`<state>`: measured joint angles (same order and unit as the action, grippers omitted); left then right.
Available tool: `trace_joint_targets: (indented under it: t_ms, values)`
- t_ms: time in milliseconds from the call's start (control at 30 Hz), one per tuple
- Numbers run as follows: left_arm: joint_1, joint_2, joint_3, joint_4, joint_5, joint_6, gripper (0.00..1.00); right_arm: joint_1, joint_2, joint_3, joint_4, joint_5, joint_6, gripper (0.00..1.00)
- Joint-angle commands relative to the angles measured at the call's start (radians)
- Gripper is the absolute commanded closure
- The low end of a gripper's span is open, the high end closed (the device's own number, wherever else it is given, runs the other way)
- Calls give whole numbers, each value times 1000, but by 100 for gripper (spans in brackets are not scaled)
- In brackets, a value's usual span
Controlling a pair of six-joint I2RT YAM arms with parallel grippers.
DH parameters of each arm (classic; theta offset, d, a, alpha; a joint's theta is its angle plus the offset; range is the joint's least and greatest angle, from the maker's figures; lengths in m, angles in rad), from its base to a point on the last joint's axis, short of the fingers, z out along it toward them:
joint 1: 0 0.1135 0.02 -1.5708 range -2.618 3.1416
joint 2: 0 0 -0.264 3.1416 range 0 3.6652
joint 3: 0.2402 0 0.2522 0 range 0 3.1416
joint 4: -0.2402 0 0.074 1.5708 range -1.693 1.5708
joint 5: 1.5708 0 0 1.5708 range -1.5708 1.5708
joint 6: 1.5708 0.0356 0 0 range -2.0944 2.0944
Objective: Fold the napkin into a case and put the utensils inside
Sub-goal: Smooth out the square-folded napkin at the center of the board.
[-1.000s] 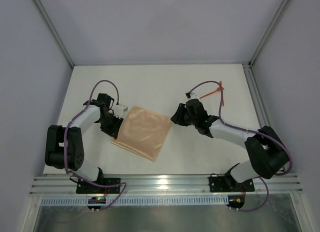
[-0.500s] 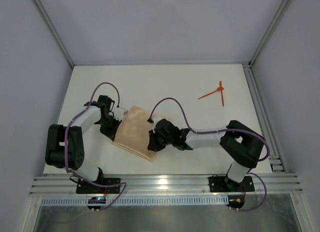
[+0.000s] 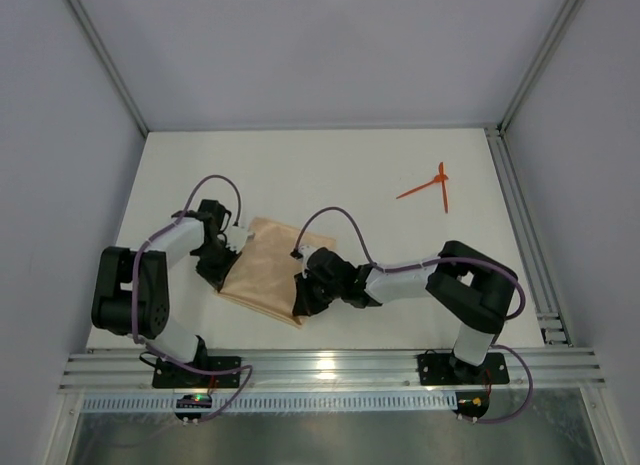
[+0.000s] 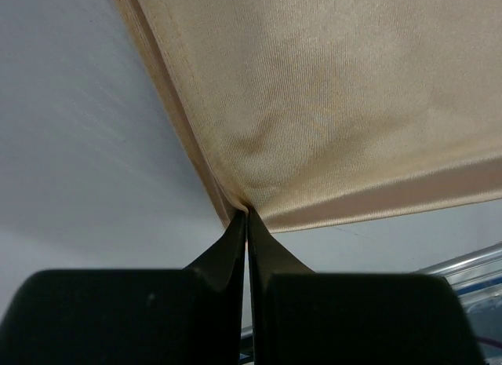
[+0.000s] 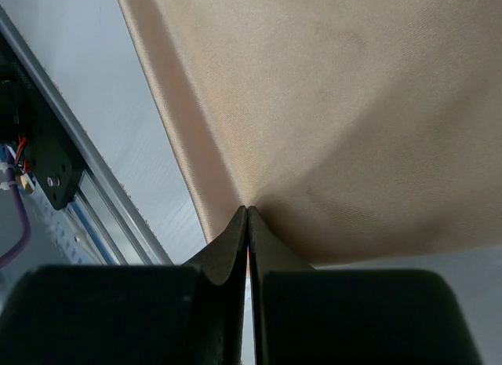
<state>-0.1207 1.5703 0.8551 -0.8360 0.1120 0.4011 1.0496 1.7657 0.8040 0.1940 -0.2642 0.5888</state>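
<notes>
I could read no text, label, brand, number or sign in any view. The napkin [image 3: 262, 271] showed plain cloth, and any marking on the small electronics box [image 3: 197, 403] below the napkin was too small to read.

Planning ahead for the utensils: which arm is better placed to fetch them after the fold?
Right, I think. The utensils lie at the far right of the table, on that arm's side; the left arm would have to reach across the napkin. Both jaws now grip napkin corners.
</notes>
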Motion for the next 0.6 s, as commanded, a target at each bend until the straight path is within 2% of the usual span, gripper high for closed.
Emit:
trace_joint_targets:
  t_ms: [0, 200, 333, 433, 567]
  values:
    - [1, 71, -48, 93, -55, 34, 100, 1, -3, -35, -77, 46, 0, 97]
    - [1, 50, -73, 120, -32, 41, 100, 12, -66, 41, -125, 103, -146, 97]
    - [1, 28, -82, 123, -22, 39, 100, 62, -89, 130, -23, 140, -271, 97]
    - [1, 20, -85, 124, -12, 36, 100, 72, -17, 156, 157, 88, -273, 97]
    - [1, 20, -87, 126, -6, 35, 100, 72, 139, 282, 194, 45, -262, 97]
